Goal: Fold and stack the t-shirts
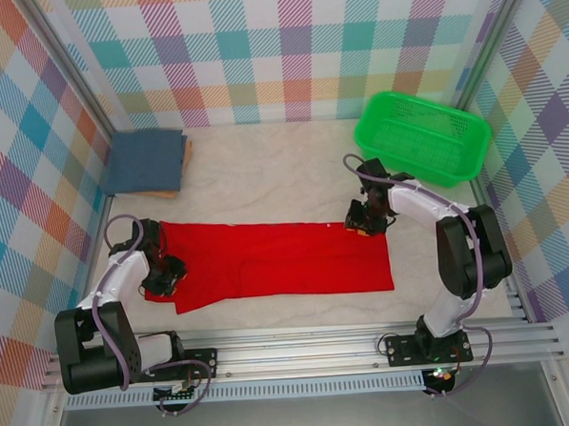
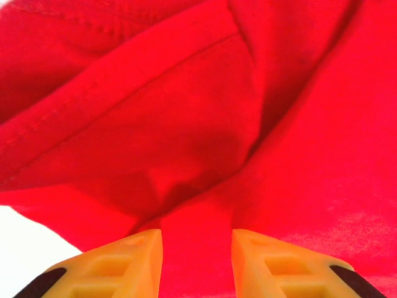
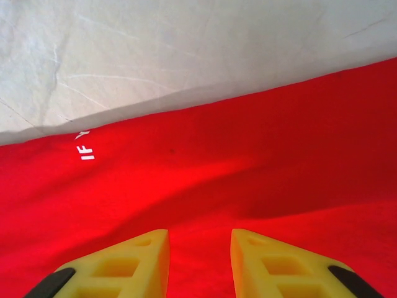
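the red t-shirt (image 1: 277, 261) lies as a long flat band across the middle of the table (image 1: 263, 171), running from nine o'clock to three o'clock in the top view. the left gripper (image 1: 164, 277) sits on its nine o'clock end. its jaws are narrow, and red cloth lies below the yellow fingers (image 2: 124, 261), not pinched. the right gripper (image 1: 366, 223) sits at the band's far corner, toward two o'clock. it has a narrow gap with red cloth across it, but i cannot tell whether it grips. small white lettering (image 3: 85, 148) shows near that edge. the slate-blue t-shirt (image 1: 146, 160) lies folded at ten o'clock and the green basket (image 1: 422, 134) stands at two o'clock.
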